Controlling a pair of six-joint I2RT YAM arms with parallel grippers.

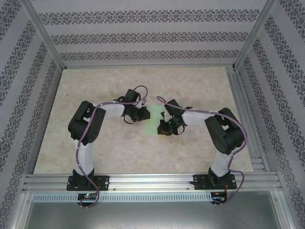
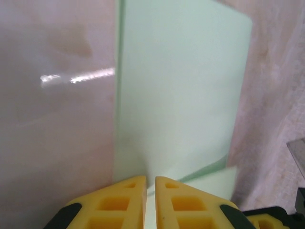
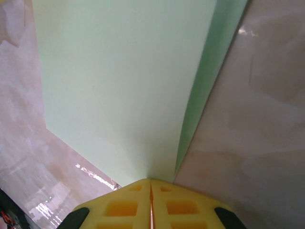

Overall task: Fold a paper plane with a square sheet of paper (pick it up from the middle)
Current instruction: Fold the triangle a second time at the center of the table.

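sheet (image 1: 153,119) sits in the middle of the counter (image 1: 95,152), looks partly folded. left tool (image 2: 150,181) is over it and right tool (image 3: 150,183) pinches it, jaws nearly touching. seems like an early fold; next up, lay it over square and press the crease.

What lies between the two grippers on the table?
The pale green paper sheet lies between the left gripper and the right gripper, in the top view.

No readable text, label or number (not even on the paper (image 2: 181,95))
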